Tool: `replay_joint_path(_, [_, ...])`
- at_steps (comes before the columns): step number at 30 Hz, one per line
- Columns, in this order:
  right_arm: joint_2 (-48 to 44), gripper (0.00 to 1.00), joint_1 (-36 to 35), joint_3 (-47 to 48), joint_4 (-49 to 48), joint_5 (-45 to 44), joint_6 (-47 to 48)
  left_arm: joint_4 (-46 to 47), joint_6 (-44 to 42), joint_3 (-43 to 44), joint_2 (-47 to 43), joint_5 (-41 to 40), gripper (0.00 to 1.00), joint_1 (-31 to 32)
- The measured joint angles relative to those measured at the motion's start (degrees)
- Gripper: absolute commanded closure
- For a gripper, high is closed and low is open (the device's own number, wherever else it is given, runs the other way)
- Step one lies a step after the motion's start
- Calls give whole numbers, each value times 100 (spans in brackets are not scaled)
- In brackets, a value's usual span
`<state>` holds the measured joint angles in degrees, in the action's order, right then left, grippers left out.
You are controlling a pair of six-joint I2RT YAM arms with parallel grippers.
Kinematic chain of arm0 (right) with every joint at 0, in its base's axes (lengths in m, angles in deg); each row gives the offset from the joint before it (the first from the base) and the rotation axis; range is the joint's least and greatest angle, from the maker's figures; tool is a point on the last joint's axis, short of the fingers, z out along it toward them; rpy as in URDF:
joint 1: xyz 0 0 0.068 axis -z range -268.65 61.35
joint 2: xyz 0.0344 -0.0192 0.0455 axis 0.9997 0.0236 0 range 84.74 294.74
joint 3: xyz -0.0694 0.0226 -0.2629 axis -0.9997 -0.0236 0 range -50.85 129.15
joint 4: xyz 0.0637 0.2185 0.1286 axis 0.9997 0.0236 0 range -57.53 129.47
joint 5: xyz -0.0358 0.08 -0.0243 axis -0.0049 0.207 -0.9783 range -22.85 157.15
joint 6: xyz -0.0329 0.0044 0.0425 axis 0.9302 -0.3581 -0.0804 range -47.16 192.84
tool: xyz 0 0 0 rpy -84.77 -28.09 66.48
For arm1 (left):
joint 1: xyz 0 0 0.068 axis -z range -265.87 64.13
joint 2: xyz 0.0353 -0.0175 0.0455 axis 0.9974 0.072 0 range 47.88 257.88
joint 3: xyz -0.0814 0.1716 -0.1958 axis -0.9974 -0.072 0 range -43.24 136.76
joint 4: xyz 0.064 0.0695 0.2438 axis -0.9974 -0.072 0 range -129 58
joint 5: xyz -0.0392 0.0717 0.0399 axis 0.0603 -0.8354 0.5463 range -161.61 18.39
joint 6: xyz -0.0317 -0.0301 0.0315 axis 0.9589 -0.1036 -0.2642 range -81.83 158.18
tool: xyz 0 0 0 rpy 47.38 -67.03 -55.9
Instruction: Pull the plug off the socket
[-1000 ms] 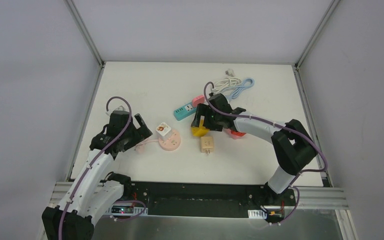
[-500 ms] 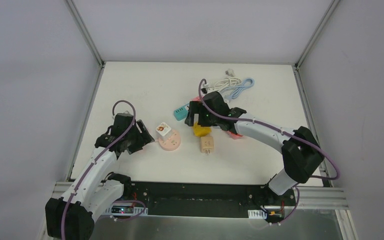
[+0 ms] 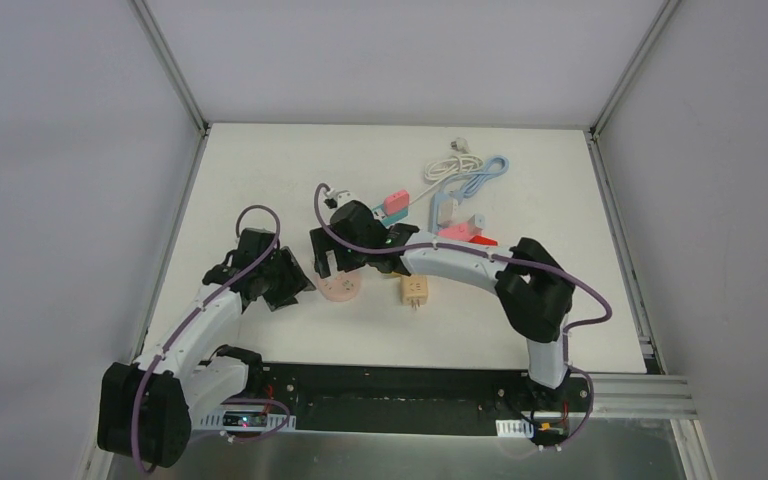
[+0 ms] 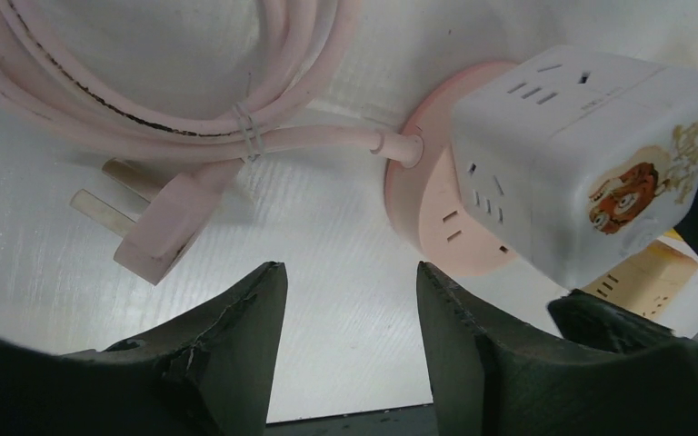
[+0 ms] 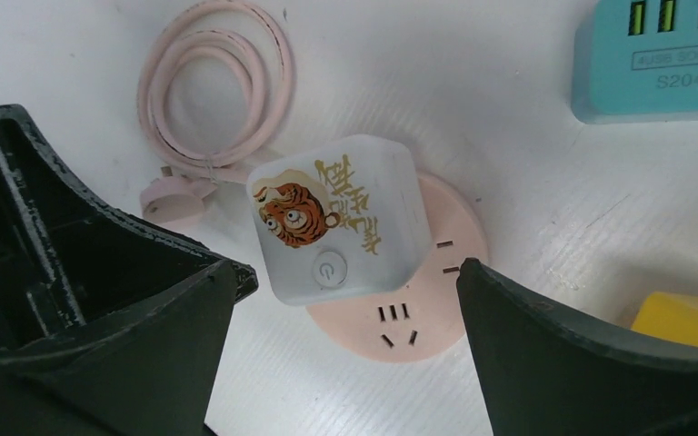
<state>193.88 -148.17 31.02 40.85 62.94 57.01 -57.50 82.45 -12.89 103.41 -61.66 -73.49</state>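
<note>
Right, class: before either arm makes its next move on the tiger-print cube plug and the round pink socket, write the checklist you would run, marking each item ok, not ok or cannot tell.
1. The right end effector is open and astride the white cube plug: ok.
2. The plug is gripped: not ok, the jaws stand wider than it.
3. The plug sits in the pink socket, ready to pull: ok.
4. The left end effector braces the socket: not ok, only bare table lies between its fingers.
5. The pink cable lies outside both sets of jaws: ok.
6. The socket will stay down during the pull: cannot tell.
</note>
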Motion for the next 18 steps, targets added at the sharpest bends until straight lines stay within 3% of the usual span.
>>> replay_joint_path(6, [380,7,-87,319,310,-157,269,238,162,-57,210,11,48,0])
replay_joint_path(18, [671,24,-116,649,433,-70,726,1937,988,-772,686,684,57,-4])
